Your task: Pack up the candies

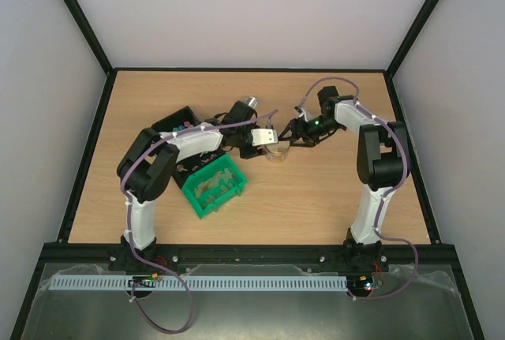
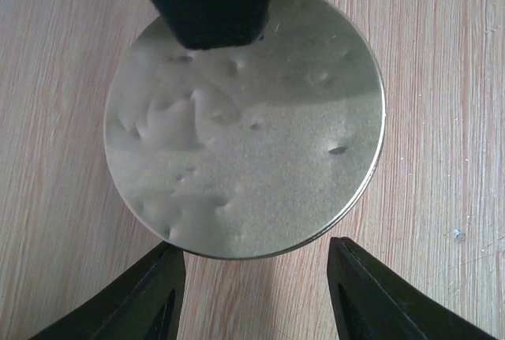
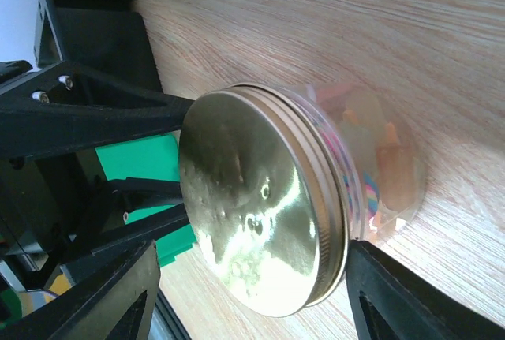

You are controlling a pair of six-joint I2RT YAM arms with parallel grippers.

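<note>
Both pincers (image 1: 267, 136) (image 1: 293, 136), half-spread, flank the lidded jar (image 3: 316, 222) of candies (image 3: 367, 190) between them, neither visibly gripping.

The tiny wrapped candies (image 3: 371, 158), in pink, orange, blue and yellowish colours, sit packed inside a small clear plastic jar (image 3: 394, 174) closed with a dented round gold metal lid (image 3: 252, 198); the jar stands upright on the wooden table (image 3: 379, 24), roughly midway between its left and right edges.

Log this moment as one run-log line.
stage: lidding jar | metal lid: on clear jar of candies | left gripper: open, straddling lid | right gripper: open around lid
</note>
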